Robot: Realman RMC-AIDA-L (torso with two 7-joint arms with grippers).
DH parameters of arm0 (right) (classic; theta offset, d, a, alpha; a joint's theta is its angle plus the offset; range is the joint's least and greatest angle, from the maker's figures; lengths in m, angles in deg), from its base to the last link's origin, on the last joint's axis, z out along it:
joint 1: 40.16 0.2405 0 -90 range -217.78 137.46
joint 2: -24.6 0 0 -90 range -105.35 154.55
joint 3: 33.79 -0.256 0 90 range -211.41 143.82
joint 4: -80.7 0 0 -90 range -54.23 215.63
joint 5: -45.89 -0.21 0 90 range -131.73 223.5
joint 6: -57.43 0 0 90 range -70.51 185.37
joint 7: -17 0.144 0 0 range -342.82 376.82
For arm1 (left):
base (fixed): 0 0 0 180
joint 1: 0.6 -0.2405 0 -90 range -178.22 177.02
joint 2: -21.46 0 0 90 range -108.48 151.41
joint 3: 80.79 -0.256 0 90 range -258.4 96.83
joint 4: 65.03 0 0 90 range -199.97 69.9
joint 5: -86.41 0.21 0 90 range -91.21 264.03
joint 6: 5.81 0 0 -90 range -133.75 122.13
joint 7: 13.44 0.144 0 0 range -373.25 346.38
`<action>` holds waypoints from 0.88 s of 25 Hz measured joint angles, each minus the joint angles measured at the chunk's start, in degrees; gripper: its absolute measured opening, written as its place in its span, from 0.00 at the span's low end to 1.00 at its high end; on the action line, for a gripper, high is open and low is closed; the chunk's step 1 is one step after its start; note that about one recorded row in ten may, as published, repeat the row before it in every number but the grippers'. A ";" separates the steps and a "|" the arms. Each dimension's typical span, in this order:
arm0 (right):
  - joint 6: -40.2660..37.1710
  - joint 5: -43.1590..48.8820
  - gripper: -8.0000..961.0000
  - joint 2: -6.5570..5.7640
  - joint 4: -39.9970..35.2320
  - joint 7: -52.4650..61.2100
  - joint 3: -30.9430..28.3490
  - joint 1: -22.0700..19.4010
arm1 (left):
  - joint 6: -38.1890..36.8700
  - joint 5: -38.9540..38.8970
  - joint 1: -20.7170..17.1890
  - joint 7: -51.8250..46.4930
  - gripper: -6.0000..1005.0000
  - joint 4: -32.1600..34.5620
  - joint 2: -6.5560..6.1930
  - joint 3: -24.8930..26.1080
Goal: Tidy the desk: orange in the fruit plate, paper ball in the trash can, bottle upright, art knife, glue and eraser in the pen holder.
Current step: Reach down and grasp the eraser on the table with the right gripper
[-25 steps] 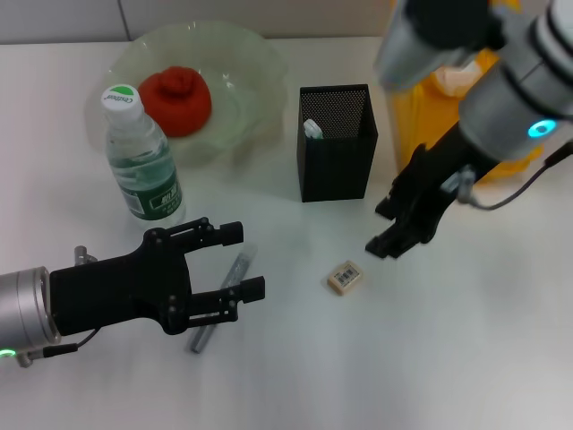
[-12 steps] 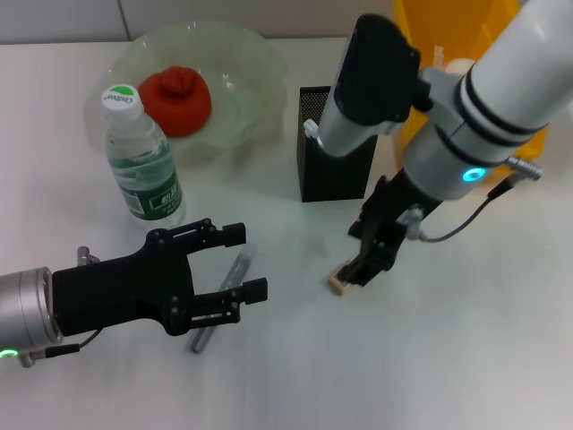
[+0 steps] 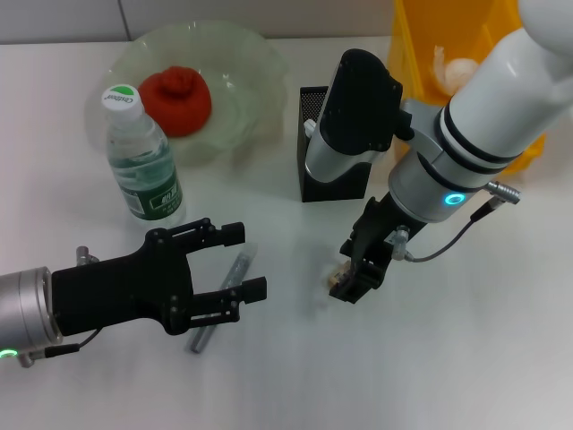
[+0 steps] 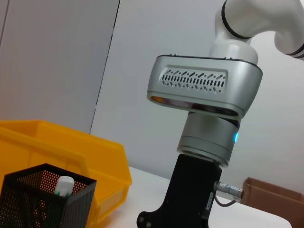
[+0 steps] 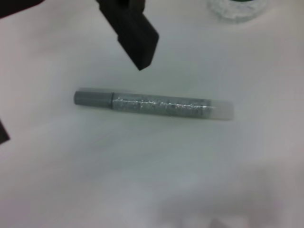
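While our left claw (image 3: 235,262) hangs spread wide and empty over the grey glitter glue stick (image 3: 218,302) on the white desk (image 3: 466,358), the clear bottle (image 3: 141,160) stands upright; the orange (image 3: 175,100) sits in the wavy glass fruit plate (image 3: 246,63); our right claw (image 3: 346,278) straddles the small beige eraser (image 3: 337,271), grip unclear, before the black mesh pen holder (image 3: 309,184).

Red-orange orange (image 3: 176,101), pale-green fruit plate (image 3: 260,55), yellow trash can (image 3: 414,107), black mesh pen holder (image 3: 315,184).
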 joint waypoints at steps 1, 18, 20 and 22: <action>0.36 -0.01 0.65 0.00 0.25 0.01 0.07 -0.03 | 0.03 0.00 0.00 0.00 0.78 0.00 0.00 -0.01; 2.87 -0.04 0.65 -0.01 2.26 0.13 0.92 -0.21 | 0.30 0.00 -0.01 0.00 0.78 0.00 0.09 -0.31; 2.87 -0.04 0.65 -0.01 2.26 0.15 0.92 -0.20 | 0.30 0.00 0.00 0.00 0.78 0.00 0.09 -0.24; 2.89 -0.04 0.65 -0.02 2.26 0.15 0.93 -0.19 | 0.30 0.00 0.01 0.00 0.78 0.00 0.09 -0.18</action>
